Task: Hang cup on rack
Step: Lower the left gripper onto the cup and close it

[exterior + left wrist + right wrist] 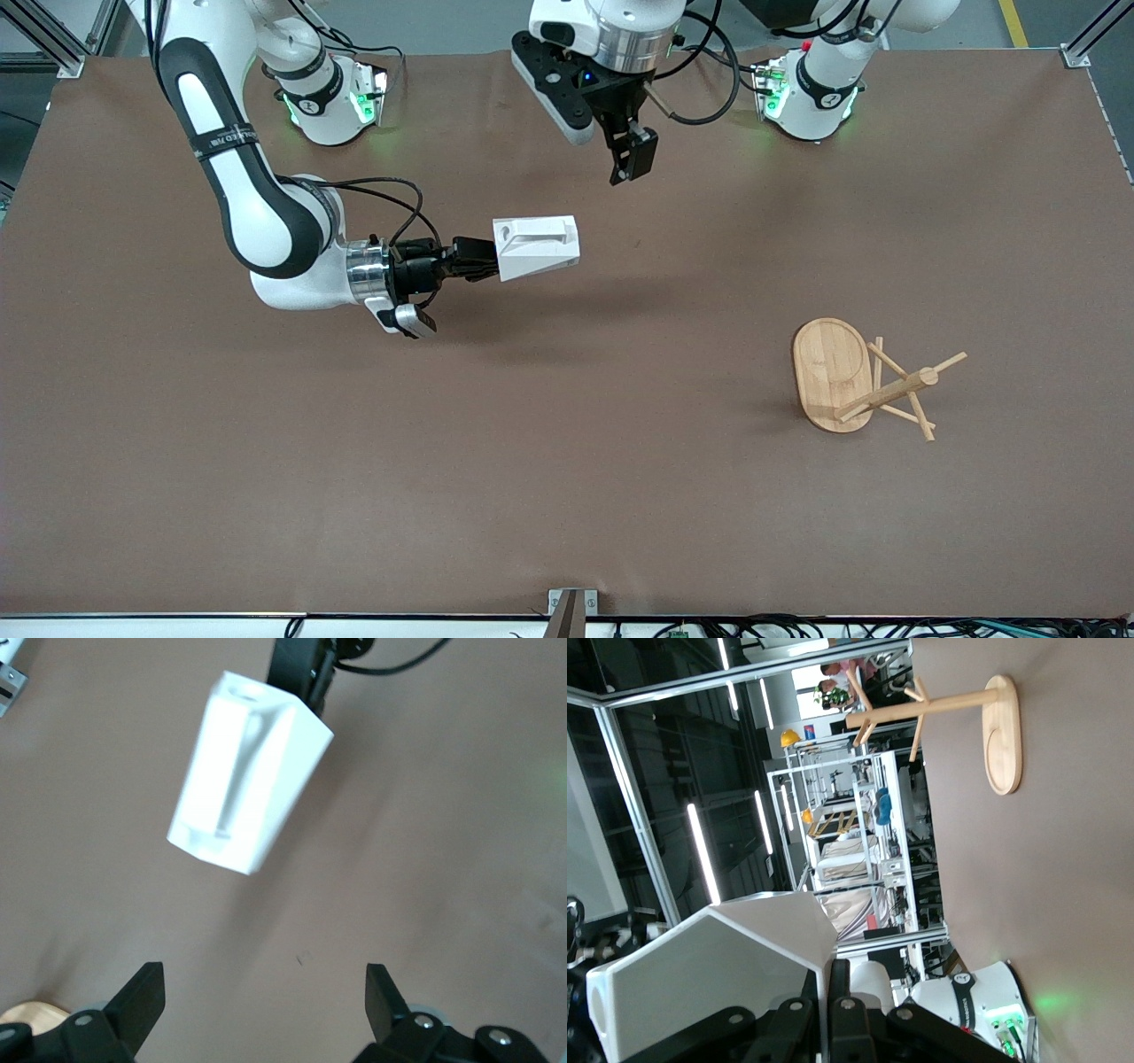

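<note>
Nearest the front camera stands the rack (833,376), upright on its oval base toward the left arm's end of the table, with nothing on its pegs. Your right gripper (483,258) is pinching the cup (537,247) by its wide rim end, holding it up over the middle of the table. The cup lies on its side, its long axis running level along the table toward the rack, base leading and handle hole on top. The rack sits well apart from the cup, nearer the camera and toward the left arm's end, so that is the way you must carry it. Which peg best meets the handle is hard to judge from here. Your left gripper (634,158) is moving above the table between the two bases, behind the cup, jaws spread wide and empty.
</note>
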Available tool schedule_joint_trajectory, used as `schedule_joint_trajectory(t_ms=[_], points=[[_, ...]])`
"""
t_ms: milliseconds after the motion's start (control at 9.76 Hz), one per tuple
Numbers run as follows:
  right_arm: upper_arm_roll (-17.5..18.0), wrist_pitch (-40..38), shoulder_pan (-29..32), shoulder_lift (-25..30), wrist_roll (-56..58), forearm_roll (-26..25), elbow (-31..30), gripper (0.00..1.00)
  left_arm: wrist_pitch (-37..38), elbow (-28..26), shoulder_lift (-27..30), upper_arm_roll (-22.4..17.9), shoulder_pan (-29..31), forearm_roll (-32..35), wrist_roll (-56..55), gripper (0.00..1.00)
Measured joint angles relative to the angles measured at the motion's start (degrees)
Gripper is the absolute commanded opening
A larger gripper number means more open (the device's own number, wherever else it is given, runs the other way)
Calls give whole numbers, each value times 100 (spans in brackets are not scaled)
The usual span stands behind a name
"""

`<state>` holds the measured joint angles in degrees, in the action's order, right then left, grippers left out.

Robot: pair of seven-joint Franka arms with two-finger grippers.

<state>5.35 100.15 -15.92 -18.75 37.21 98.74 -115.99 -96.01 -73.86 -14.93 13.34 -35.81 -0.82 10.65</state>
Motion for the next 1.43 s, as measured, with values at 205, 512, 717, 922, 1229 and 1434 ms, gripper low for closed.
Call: schedule_joint_trajectory(t_ms=[205,512,717,922,1229,1434], points=[[-5,-94,2,-1,146,3,-107,1,-311,166,-299,-26,4,24,143,100],[-6,-265,2,-1,233,9,-181,1,-798,187,-660,-19,-128,200,223,100],[-7,-272,2,-1,245,11,-182,1,-846,189,-813,-20,-339,235,223,100],[-7,-277,2,-1,253,12,-182,1,-844,202,-818,-13,-380,271,345,100],[-7,-279,2,-1,257,13,-182,1,-842,202,-908,-22,-372,402,865,100],[-7,-283,2,-1,260,15,-182,1,-842,202,-995,-22,-369,403,941,100]])
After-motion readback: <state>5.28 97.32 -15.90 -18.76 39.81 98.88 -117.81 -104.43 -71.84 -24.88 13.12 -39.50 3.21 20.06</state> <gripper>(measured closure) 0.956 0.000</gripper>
